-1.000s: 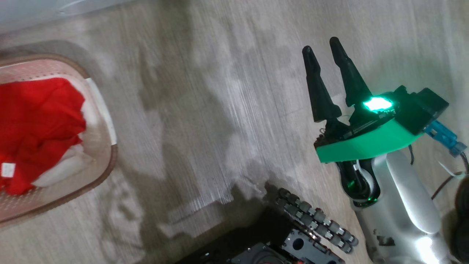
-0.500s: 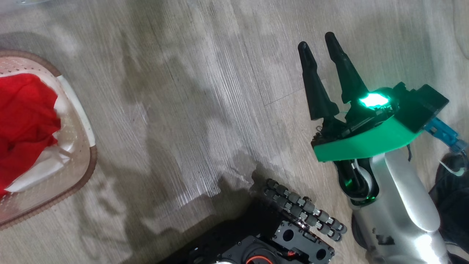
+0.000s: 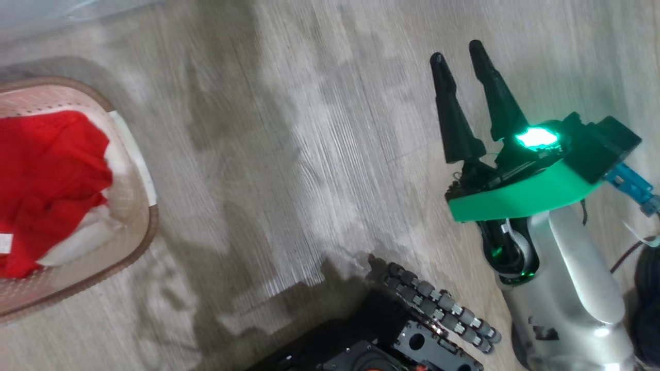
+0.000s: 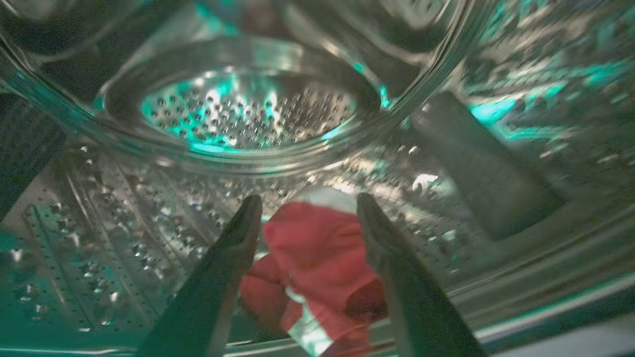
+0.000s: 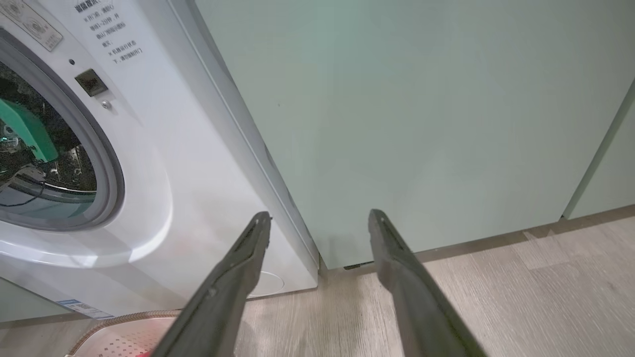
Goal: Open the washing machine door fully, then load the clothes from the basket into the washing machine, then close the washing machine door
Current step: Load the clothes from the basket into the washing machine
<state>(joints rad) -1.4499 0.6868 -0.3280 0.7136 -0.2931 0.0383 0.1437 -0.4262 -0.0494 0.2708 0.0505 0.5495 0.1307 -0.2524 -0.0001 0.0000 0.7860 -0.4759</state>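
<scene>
Left wrist view: red garment point(image 4: 312, 248) in drum point(image 4: 124, 238), left pincer point(image 4: 307, 197) apart; red clothes point(image 3: 46, 180) in basket point(image 3: 140, 216), right pincer point(image 3: 456, 51) apart.

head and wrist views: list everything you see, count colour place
washing machine: one, white, left in right wrist view
drum: one, shiny metal, around the left gripper
garment: one, red and white, on the drum floor
basket: one, pink with brown rim, on the floor, left in head view
clothes: two seen, red over white, in the basket
cabinet fronts: two, pale green, beside the washing machine
floor: grey wood grain
robot base: one, black, bottom of head view
right gripper: open, above the floor
left gripper: open, inside the drum
</scene>
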